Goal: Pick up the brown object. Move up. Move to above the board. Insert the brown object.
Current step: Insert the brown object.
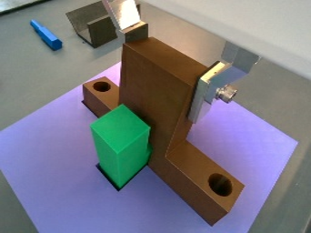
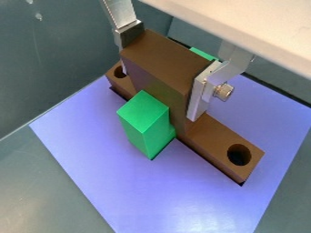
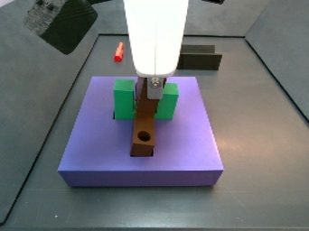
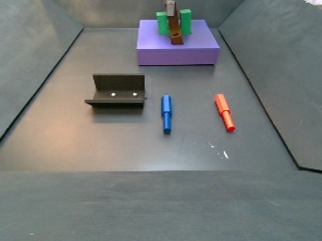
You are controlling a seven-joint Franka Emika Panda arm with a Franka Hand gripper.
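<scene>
The brown object [image 1: 158, 100] sits in the lengthwise groove of the purple-blue board [image 1: 61, 155]. Its bar lies flat with a round hole at each visible end, and a tall upright part rises beside the green block [image 1: 119, 141]. My gripper [image 1: 170, 64] straddles that upright part, one finger [image 1: 206, 91] flat against each side, shut on it. The same shows in the wrist view with the gripper [image 2: 166, 65], brown object [image 2: 165, 77], green block [image 2: 145, 123] and board [image 2: 158, 196]. In a side view the gripper [image 3: 154, 86] stands over the brown object [image 3: 145, 135] between the green arms [image 3: 125, 99].
The board [image 4: 157, 49] lies at the far end of the grey tray. The fixture [image 4: 116, 91], a blue peg [image 4: 167, 113] and a red peg [image 4: 224, 111] lie on the floor in front of it. Tray walls rise on all sides.
</scene>
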